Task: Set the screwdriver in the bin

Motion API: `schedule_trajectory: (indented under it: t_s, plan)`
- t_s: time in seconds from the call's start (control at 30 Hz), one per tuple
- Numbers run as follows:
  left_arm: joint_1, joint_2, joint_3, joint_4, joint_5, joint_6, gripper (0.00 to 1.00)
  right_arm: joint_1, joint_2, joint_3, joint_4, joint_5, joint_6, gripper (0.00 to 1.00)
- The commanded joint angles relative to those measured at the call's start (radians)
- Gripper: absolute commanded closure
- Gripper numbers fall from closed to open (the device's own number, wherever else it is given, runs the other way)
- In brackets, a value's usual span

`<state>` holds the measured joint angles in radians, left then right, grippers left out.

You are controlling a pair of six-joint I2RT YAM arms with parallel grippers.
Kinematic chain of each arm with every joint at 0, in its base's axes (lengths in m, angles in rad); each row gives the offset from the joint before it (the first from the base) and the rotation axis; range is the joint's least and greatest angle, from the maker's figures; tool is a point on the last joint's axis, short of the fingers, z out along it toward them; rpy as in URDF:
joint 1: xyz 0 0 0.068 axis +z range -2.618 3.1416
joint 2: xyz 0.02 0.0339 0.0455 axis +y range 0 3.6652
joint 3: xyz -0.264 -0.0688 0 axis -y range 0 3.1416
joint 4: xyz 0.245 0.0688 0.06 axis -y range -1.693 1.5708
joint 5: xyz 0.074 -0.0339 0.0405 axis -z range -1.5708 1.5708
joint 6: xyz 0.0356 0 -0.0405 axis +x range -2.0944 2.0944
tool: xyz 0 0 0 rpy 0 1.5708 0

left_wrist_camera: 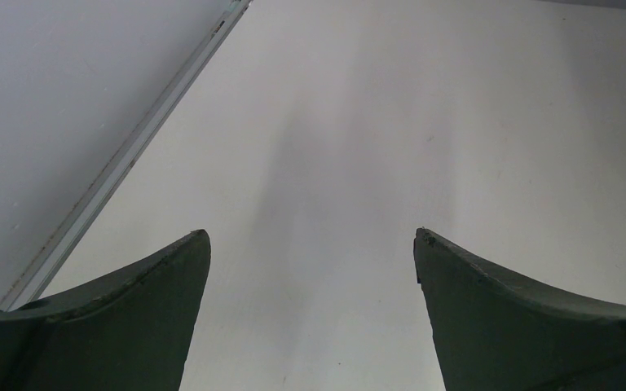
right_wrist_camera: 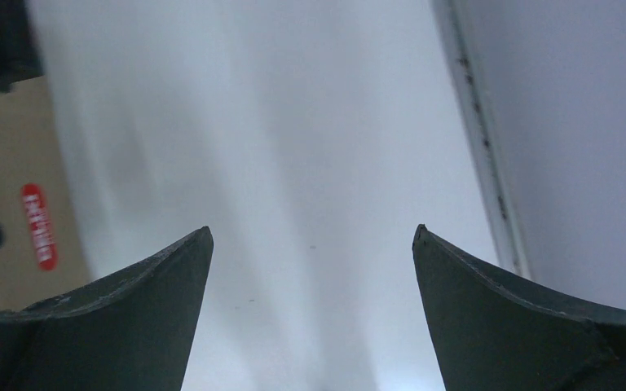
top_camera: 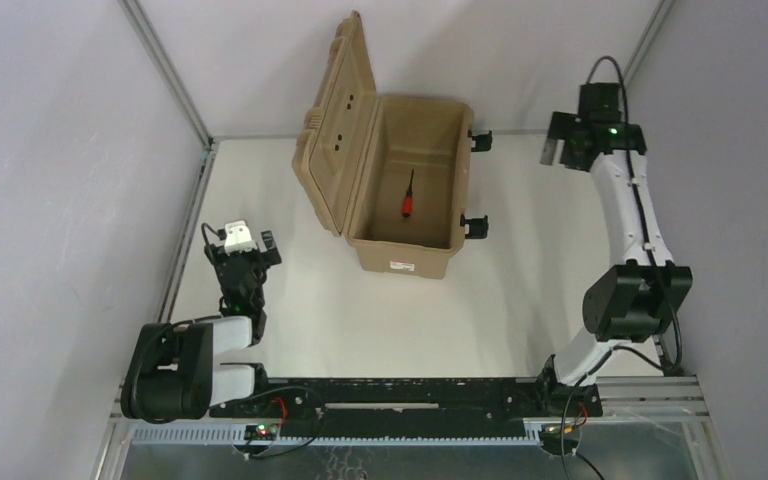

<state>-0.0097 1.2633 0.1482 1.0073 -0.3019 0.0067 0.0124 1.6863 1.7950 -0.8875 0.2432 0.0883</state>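
The tan bin (top_camera: 453, 190) stands open at the table's back middle, its ribbed lid (top_camera: 338, 120) swung up on the left. The red-handled screwdriver (top_camera: 408, 201) lies on the bin's floor, shaft pointing away. My left gripper (top_camera: 250, 245) is open and empty over bare table at the left, well short of the bin; its wrist view (left_wrist_camera: 311, 236) shows table, a metal rail and grey wall. My right gripper (top_camera: 557, 152) is open and empty at the back right, right of the bin. In its blurred wrist view (right_wrist_camera: 311, 236) a tan side of the bin (right_wrist_camera: 4, 163) shows at the left.
Black latches (top_camera: 476, 226) stick out from the bin's right side. A white label (top_camera: 402, 266) is on its near end. Grey walls meet the table along metal rails on the left (left_wrist_camera: 122, 159) and the right (right_wrist_camera: 481, 138).
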Motion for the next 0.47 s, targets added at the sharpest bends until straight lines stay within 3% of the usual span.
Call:
schedule_trajectory:
  t_s: [0.0, 0.43]
  plan:
    - [0.007, -0.002, 0.044, 0.051, 0.010, -0.001, 0.00, -0.094, -0.140, -0.049, 0.073, -0.072, -0.072, 0.00]
    - [0.007, -0.003, 0.044, 0.051, 0.010, -0.001, 0.00, -0.126, -0.176, -0.085, 0.105, -0.122, -0.083, 0.00]
